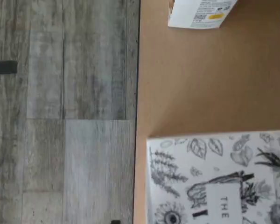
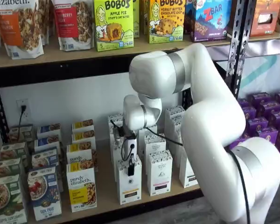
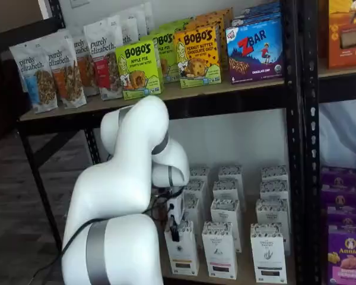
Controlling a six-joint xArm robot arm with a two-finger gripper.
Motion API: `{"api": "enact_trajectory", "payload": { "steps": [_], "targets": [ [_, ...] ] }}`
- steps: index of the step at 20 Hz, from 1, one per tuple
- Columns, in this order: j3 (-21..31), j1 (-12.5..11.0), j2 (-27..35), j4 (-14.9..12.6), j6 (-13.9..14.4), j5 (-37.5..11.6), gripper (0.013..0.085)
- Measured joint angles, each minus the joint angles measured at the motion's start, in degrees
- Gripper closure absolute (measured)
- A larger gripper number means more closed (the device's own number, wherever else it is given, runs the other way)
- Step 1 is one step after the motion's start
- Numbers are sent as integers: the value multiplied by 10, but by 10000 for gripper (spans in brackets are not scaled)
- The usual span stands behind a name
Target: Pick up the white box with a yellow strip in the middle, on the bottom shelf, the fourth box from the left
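Note:
The white box stands in the front row of the bottom shelf, speckled band at its top and a yellowish strip low on its front; it also shows in a shelf view. My gripper hangs just over the box's top front edge, black fingers pointing down, in both shelf views. It is open and nothing is held. In the wrist view a carton top with black plant drawings lies on the tan shelf board; which carton it is I cannot tell.
A "purely elizabeth" box stands close on the left of the white box, a like white carton close on its right, more cartons behind. My white arm fills the space before the shelf. Purple boxes sit beyond a black upright.

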Motion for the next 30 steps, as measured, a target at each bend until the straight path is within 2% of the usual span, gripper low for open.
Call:
{"api": "enact_trajectory", "payload": {
  "steps": [5,14,16,17,19,30],
  "targets": [
    [-9,4,16,-19,20,-11,130],
    [-17,2,29,-23,21,-19,130],
    [-19,1,30,-19,17,-14,210],
    [-19,2,31,-19,18,-13,210],
    [-21,3,32,-20,20,-9,290],
    [-29,10,42,-20,26,-14,290]
  ]
}}
